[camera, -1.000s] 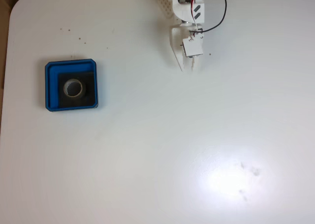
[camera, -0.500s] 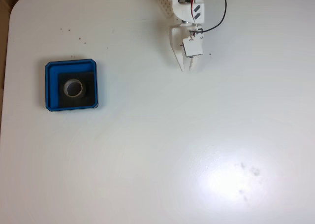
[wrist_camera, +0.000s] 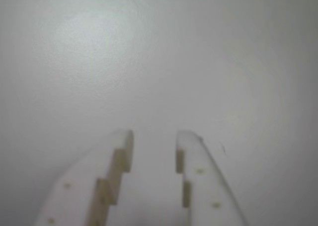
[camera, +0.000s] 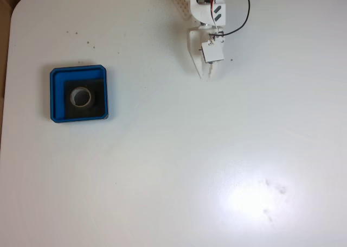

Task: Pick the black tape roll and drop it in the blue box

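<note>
Fixed view, looking straight down on a white counter (camera: 179, 165). Landmark taken as the blue box (camera: 78, 94).

Blue box: sits on the counter towards the left of the fixed view, square with clipped corners, bright blue rim, dark floor inside.

Black tape roll (camera: 81, 97): lies flat inside the blue box, on the dark floor, roughly central. Pale inner rim and open centre are clear; the black outer band blends with the dark floor, so its outline is hard to trace.

Pincer (camera: 206, 73): well apart from the blue box, up and to the right of it in the fixed view, near the top edge of the counter. White arm body above it carries red and black wires (camera: 238, 19).

Pincer in the wrist view (wrist_camera: 153, 139): two white fingers (wrist_camera: 117, 159) enter from the bottom edge, tips parted by a narrow gap, bare counter visible between them. Nothing is held.

Counter marks: a few small dark specks (camera: 81, 38) above the blue box; a bright glare patch with faint smudges (camera: 274, 195) far to the lower right of it.
</note>
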Tool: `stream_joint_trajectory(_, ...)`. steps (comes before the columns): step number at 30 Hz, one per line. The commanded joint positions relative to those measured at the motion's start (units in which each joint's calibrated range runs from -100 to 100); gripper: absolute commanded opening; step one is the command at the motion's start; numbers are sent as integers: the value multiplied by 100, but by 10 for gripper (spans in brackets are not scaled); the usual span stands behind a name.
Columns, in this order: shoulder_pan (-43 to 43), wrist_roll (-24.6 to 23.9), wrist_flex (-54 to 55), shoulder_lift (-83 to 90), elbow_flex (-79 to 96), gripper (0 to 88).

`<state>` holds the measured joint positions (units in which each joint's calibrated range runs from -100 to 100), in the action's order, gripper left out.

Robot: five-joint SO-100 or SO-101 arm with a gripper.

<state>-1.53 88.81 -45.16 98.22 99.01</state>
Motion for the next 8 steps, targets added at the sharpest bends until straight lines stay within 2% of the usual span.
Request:
stream_joint_trajectory(1,21,6,44,44,81,21)
stream_joint_trajectory(8,21,15,44,44,81,21)
